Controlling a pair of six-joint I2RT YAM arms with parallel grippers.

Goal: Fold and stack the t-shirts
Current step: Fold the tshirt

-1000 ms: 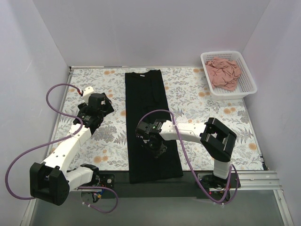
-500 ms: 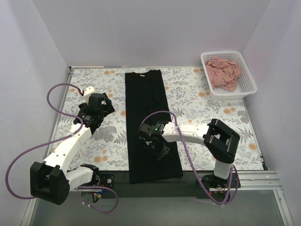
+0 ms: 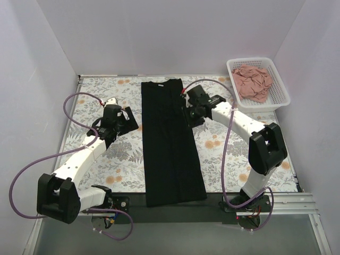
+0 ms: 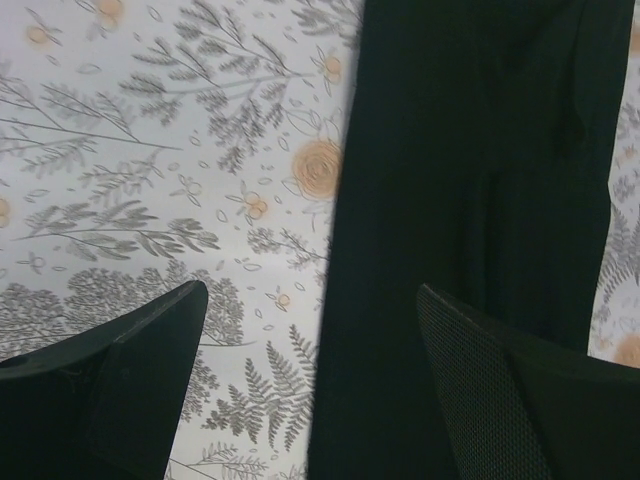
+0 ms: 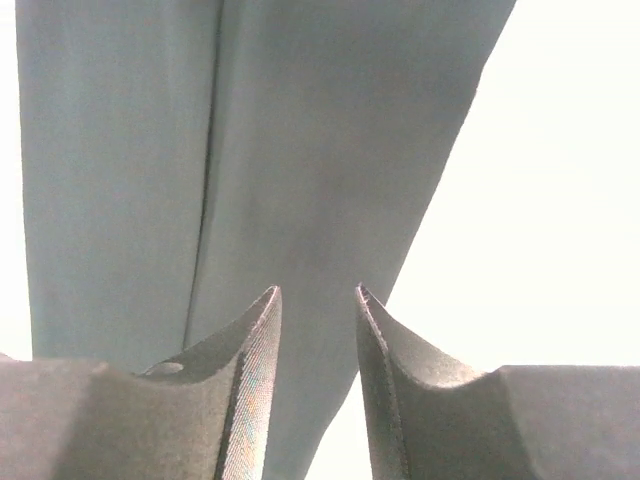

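The right gripper (image 3: 190,114) has swung from the middle of the black t-shirt (image 3: 171,149) to its far right edge, fingers a narrow gap apart, holding nothing. The left gripper (image 3: 127,122) has edged nearer the left edge, spread wide over the worktop (image 3: 234,143). The black t-shirt lies folded in a long strip; the pink t-shirt (image 3: 253,82) sits crumpled in the basket (image 3: 281,90).

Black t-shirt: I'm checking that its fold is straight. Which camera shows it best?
Top external: the whole black t-shirt is visible, lying as one long folded strip. The left wrist view shows only a section of it, and the right wrist view shows a washed-out close-up.
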